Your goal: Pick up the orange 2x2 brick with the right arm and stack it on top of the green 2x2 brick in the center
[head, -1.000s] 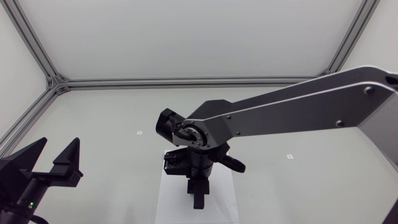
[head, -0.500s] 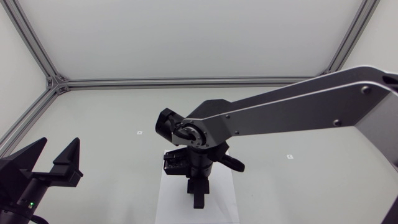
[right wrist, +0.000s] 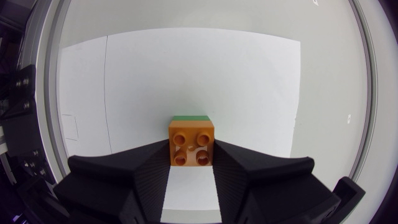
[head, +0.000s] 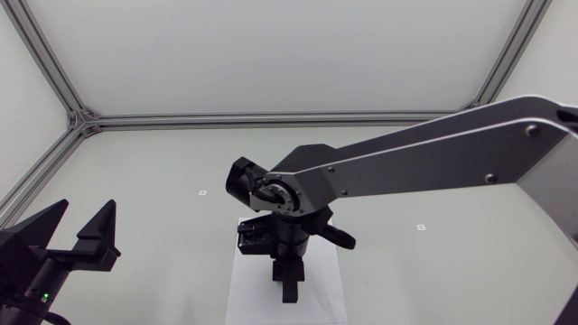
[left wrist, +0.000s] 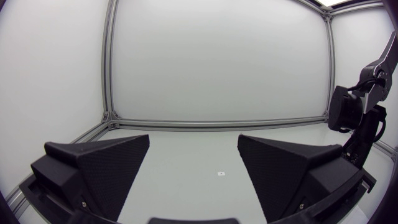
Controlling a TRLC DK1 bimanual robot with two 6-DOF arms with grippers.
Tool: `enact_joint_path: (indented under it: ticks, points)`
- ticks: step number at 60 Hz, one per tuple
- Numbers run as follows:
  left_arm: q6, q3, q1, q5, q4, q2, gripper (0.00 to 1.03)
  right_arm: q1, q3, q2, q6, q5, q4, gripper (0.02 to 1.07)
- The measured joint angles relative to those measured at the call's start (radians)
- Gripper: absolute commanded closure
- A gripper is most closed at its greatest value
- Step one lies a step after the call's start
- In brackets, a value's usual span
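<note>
Nothing has moved in the last second: the right arm stretches in to the centre, wrist turned down over the white sheet. The right gripper clasps the orange 2x2 brick from both sides, with the green 2x2 brick showing just beyond it. The left gripper stands spread wide, well apart.

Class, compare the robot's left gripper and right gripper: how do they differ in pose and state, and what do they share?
The left gripper is open and empty; the right gripper is shut on the orange brick. The left gripper sits off to the left, clear of the white sheet; the right gripper is above that sheet. Both have matte black wedge-shaped fingers.
</note>
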Motion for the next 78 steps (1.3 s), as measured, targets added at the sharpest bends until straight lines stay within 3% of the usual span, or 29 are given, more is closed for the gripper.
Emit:
enact_joint_path:
  ticks: [56,78]
  points:
    - [0.000,0.000,0.000,0.000,0.000,0.000,0.04,0.000,-0.010,-0.012,0.000,0.001,0.006,0.80]
    - [0.000,0.000,0.000,0.000,0.000,0.000,0.04,0.000,-0.010,-0.012,0.000,0.004,0.006,0.70]
